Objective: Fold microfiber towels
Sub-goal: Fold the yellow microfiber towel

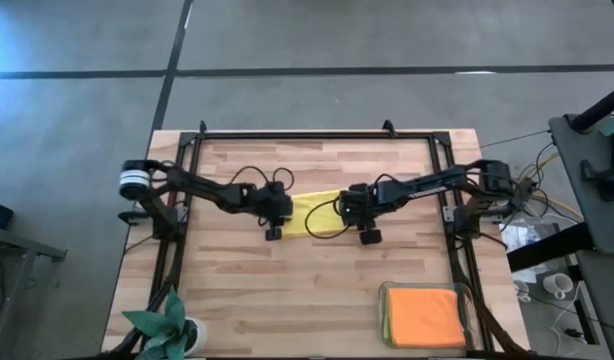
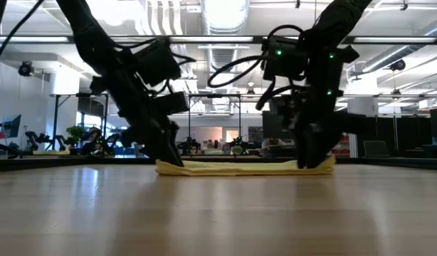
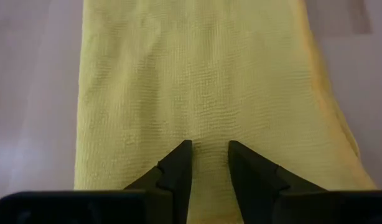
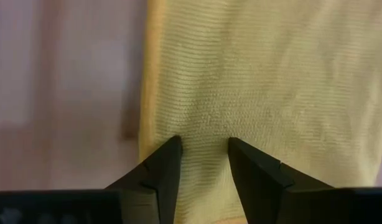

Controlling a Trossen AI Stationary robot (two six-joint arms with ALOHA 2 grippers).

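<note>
Soft yellow rectangular microfiber towel (image 1: 322, 212) flat at table centre, between both arms. Left gripper (image 3: 209, 160) and right gripper (image 4: 204, 157) pressed on opposite ends — jaws narrowly parted, pinching nothing. Light, limp, non-slip cloth — best pinched at edge corners.

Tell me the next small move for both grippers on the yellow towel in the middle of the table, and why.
Probably keep sliding both grippers over the cloth to smooth it. The left gripper and right gripper each sit on opposite ends of the flat yellow microfiber towel, fingers slightly apart and pressed onto the fabric. The low view shows the towel lying flat on the wooden table, so nothing is lifted yet.
</note>
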